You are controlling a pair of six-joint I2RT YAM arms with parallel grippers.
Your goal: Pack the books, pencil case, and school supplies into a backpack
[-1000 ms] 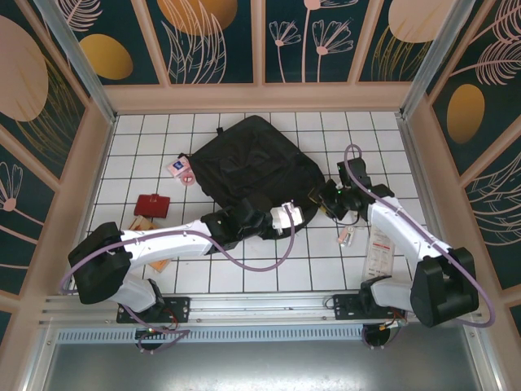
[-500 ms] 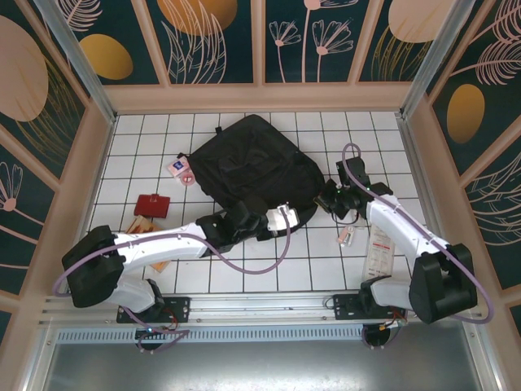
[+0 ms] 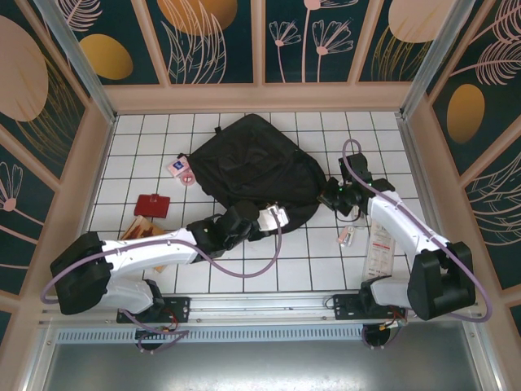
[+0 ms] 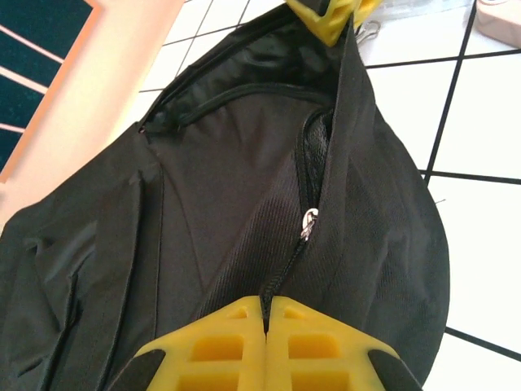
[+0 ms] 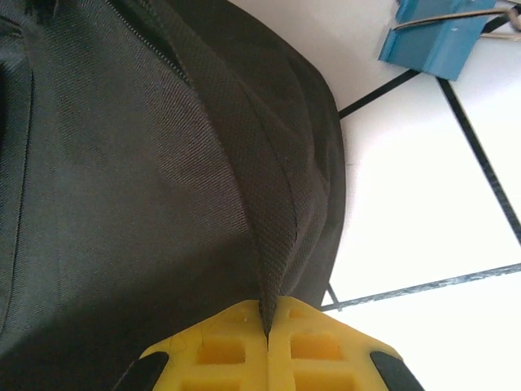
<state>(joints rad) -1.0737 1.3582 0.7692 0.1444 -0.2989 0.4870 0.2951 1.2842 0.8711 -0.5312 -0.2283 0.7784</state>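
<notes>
Since a second ago the left arm has drawn back toward its own side, and the right gripper [image 5: 267, 314] has closed. It now pinches a fold at the right edge of the backpack [image 3: 252, 167]. The left gripper [image 4: 266, 308] is closed too, holding the pull cord of a zip. The backpack lies on the tiled table [image 3: 146, 138] between both arms. A blue clip [image 5: 431, 37] lies near it, and a red pencil case [image 3: 152, 204] lies well apart at the left.
</notes>
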